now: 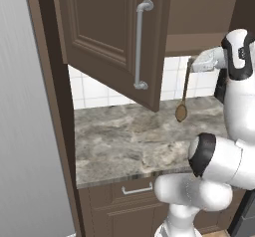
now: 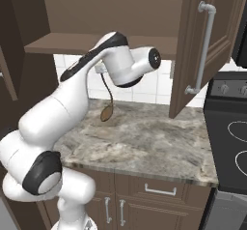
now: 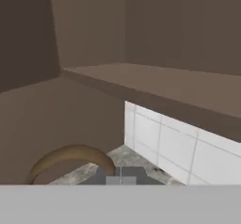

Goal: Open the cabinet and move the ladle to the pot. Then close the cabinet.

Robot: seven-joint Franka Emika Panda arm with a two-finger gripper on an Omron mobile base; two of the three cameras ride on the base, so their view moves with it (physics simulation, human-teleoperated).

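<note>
The gripper (image 1: 191, 65) was clenched on the ladle's (image 1: 182, 101) thin handle, and the ladle hung bowl-down above the stone counter (image 1: 129, 141), just below the cabinet (image 1: 107, 32), whose doors stood open.

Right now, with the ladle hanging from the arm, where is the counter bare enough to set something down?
The grey marble counter is bare from its front edge back to the tiled wall, between the tall left panel and the stove. It is tight near the ladle dangling from the shut jaws, and under the open cabinet doors.
</note>
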